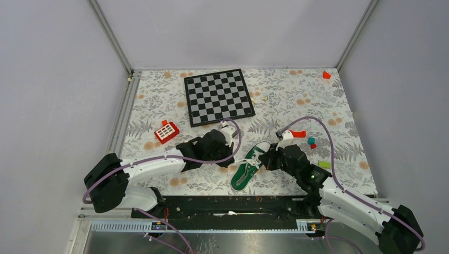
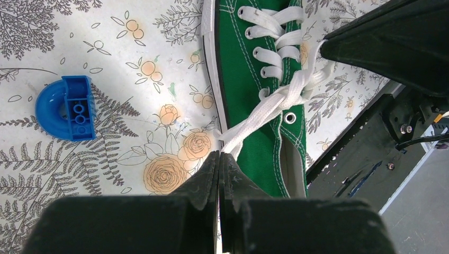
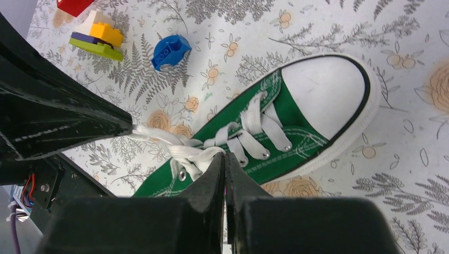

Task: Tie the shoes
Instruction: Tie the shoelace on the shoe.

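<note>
One green canvas sneaker (image 1: 249, 165) lies on the floral tablecloth (image 1: 296, 106) between the two arms, with its white toe cap pointing away from their bases. Its white laces (image 2: 275, 100) cross in a single knot above the top eyelets. The left gripper (image 2: 219, 154) is pinched tight on one lace end beside the sole, and the right gripper (image 3: 224, 154) is clamped on the other. Farther back lies one chessboard (image 1: 218, 97). One red toy with a white gridded panel sits left of it, and one blue arch brick (image 2: 66, 107) lies near the sneaker.
</note>
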{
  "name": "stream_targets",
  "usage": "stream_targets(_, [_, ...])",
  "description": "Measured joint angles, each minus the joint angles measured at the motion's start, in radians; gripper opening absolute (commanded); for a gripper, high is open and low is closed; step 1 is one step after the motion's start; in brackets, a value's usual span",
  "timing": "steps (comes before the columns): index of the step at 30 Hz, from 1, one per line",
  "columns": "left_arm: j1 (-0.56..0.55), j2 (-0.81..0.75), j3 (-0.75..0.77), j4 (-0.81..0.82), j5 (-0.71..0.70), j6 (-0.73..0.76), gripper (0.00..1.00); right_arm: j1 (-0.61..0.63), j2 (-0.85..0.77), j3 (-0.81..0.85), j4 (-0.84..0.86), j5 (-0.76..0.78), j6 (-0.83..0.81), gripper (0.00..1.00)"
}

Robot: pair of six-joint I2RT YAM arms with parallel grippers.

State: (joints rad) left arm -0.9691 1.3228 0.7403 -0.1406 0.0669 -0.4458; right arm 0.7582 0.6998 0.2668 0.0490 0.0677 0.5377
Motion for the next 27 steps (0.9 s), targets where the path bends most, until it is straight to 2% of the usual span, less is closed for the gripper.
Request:
stream_targets(6, [0.000,0.018,0.000,0.002,0.000,0.000,0.00,0.000,0.124,0.077,0.033,-0.027,-0.025,0.11])
stream_targets(8, [0.000,0.022,0.000,0.004,0.000,-0.001,0.00,0.000,0.175,0.103,0.055,-0.052,-0.028,0.34])
stream_targets(9, [0.000,0.023,0.000,0.005,0.000,-0.001,0.00,0.000,0.196,0.114,0.061,-0.061,-0.027,0.40])
stream_targets(12, [0.000,0.023,0.000,0.010,0.000,-0.003,0.00,0.000,0.243,0.152,0.065,-0.090,-0.037,0.54])
stream_targets(16, [0.000,0.023,0.000,0.013,0.000,-0.005,0.00,0.000,0.231,0.190,0.040,-0.090,-0.056,0.63])
stream_targets(20, [0.000,0.024,0.001,0.016,0.000,-0.004,0.00,0.000,0.152,0.218,-0.020,-0.051,-0.087,0.69])
stream_targets(24, [0.000,0.039,0.012,0.021,0.000,-0.004,0.00,0.000,0.056,0.229,-0.083,-0.011,-0.106,0.70])
stream_targets(25, [0.000,0.042,0.014,0.026,0.000,-0.004,0.00,0.000,0.036,0.229,-0.101,-0.001,-0.108,0.68])
stream_targets(26, [0.000,0.043,0.016,0.027,0.000,-0.004,0.00,0.000,0.019,0.229,-0.122,0.006,-0.111,0.61])
stream_targets(27, [0.000,0.045,0.018,0.029,0.000,-0.004,0.00,0.000,0.006,0.229,-0.140,0.016,-0.111,0.48])
